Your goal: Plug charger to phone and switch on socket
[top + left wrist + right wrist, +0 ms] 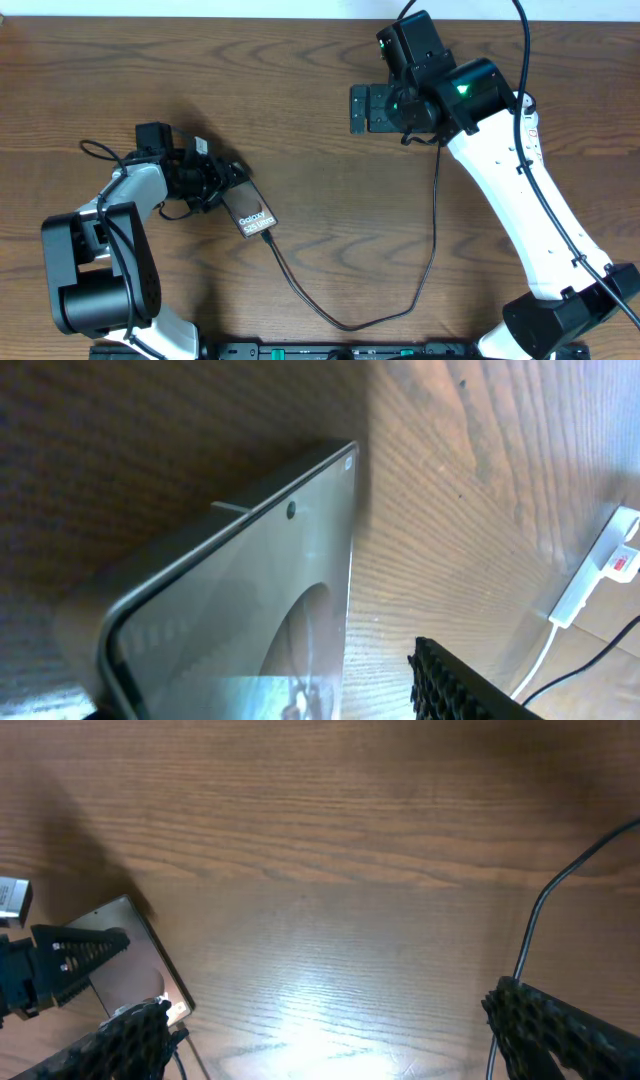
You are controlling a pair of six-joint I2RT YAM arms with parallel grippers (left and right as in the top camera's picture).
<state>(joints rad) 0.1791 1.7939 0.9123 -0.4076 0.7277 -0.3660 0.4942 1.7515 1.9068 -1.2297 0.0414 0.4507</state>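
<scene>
Overhead: phone [252,213] lies angled and tilted, its upper end raised off the table [300,70], with the charger [349,326] running off its lower end. Cannot tell if the tip is fully seated. My left pincer [222,183] stands part-open astride the phone's upper end; the left wrist view shows a gap beside its edge, so no grip. My right pincer [365,108] gapes wide, empty, well apart. Judgement: phone stiff, glossy, likely slippery and breakable, so hold it by the side edges. Charger limp; take it at the tip. Socket [585,588] lies off to the side.
</scene>
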